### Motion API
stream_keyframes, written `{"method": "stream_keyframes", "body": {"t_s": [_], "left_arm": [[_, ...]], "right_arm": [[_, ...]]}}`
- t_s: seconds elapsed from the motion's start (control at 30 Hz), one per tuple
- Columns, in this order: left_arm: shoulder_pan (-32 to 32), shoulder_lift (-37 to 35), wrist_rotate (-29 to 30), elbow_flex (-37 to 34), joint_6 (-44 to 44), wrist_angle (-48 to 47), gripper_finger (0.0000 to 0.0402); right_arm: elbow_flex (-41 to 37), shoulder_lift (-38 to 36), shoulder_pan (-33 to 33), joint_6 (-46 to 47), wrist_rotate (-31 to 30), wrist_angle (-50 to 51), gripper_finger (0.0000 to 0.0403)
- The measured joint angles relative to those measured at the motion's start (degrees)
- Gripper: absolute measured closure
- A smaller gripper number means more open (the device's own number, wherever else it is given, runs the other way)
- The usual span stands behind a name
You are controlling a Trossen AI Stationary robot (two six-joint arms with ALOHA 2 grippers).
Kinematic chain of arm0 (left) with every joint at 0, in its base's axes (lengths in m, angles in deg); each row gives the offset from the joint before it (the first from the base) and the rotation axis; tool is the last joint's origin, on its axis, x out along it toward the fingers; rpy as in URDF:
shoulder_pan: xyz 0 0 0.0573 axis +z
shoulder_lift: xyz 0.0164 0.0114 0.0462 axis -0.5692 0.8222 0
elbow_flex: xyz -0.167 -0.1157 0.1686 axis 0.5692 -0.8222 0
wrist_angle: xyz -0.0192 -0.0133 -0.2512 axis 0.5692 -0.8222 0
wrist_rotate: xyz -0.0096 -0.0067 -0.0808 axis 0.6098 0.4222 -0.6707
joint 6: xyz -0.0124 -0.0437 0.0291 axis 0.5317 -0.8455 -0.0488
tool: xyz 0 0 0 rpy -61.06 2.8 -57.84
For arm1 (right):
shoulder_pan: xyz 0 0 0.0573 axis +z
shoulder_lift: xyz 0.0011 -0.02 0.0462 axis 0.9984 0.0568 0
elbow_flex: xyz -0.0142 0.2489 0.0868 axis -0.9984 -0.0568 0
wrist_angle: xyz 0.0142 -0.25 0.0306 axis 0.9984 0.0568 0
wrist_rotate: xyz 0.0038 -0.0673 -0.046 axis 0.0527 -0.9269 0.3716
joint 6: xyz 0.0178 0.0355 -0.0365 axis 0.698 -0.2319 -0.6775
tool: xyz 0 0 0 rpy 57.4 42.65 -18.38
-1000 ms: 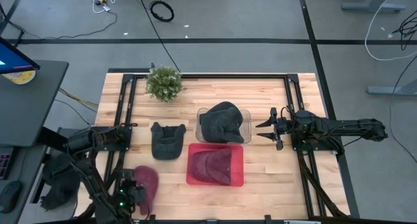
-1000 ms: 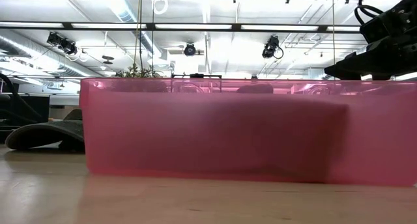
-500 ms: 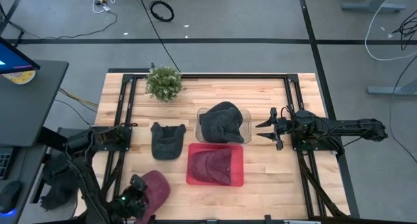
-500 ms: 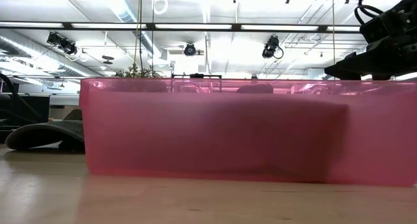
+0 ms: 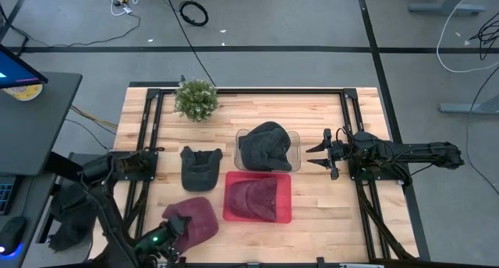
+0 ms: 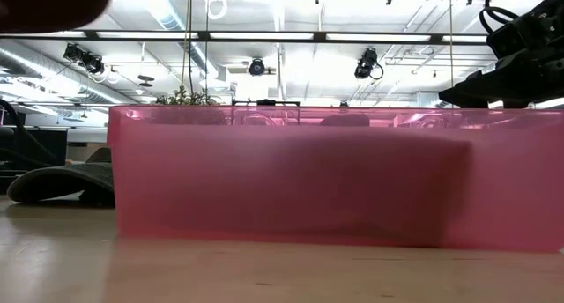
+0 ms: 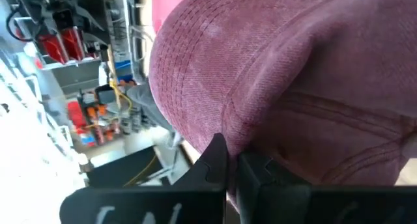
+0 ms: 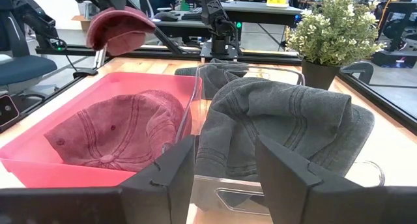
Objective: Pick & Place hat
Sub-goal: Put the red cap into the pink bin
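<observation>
Near the worktop's [image 5: 312,112] front edge, the left hand [image 5: 166,238] is clamped on a maroon hat [image 5: 195,219] held aloft beside the red bin [image 5: 284,196]; its fingers show on top of the fabric. Off to the side, the right hand [image 5: 318,156] waits partly open by the clear bin [image 5: 294,140].

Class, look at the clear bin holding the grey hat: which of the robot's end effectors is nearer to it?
Right. The right end effector hangs just beside the clear bin, fingers open. The left end effector is far off near the table's front edge, shut on a maroon hat.
</observation>
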State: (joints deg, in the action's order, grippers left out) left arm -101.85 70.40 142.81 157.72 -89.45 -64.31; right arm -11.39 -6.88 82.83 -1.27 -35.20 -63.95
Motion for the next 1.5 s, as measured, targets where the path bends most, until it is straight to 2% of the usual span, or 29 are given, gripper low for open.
{"method": "stream_keyframes", "body": {"t_s": [0.17, 0.57, 0.67, 0.8, 0.87, 1.0, 1.17, 1.3, 1.5], "left_arm": [[3.52, 0.0, 0.82, 0.0, 4.32, 0.02, 0.0395], [13.09, 0.0, 11.57, 0.0, 14.73, 1.23, 0.0396], [16.32, -0.01, 14.49, 0.0, 20.2, 4.75, 0.0395], [21.61, -0.02, 16.07, 0.0, 32.78, 15.54, 0.0396], [24.62, -0.02, 14.14, 0.0, 40.51, 23.25, 0.0396], [29.76, -0.02, 2.96, -0.04, 58.4, 43.45, 0.0396], [31.27, -0.09, -3.1, -2.7, 81.23, 66.3, 0.0396], [31.3, -0.09, -8.56, -3.4, 84.52, 70.27, 0.0396], [32.72, -0.07, -7.75, -3.57, 84.58, 67.1, 0.0396]], "right_arm": [[0.0, 0.01, 0.01, 0.0, 0.01, -0.02, 0.0237], [0.0, 0.0, -0.01, 0.0, 0.0, 0.0, 0.0237], [0.0, 0.01, -0.01, 0.0, 0.0, 0.0, 0.0237], [0.0, 0.01, 0.01, 0.0, -0.01, 0.0, 0.0238], [0.0, 0.01, -0.01, 0.0, 0.0, 0.0, 0.0238], [0.0, -0.01, -0.01, 0.0, 0.01, 0.0, 0.0237], [-0.01, 0.0, 0.0, 0.0, 0.0, 0.0, 0.0238], [0.0, -0.01, -0.01, 0.0, 0.01, -0.02, 0.0237], [0.0, 0.01, 0.01, 0.0, -0.01, 0.0, 0.0237]]}}
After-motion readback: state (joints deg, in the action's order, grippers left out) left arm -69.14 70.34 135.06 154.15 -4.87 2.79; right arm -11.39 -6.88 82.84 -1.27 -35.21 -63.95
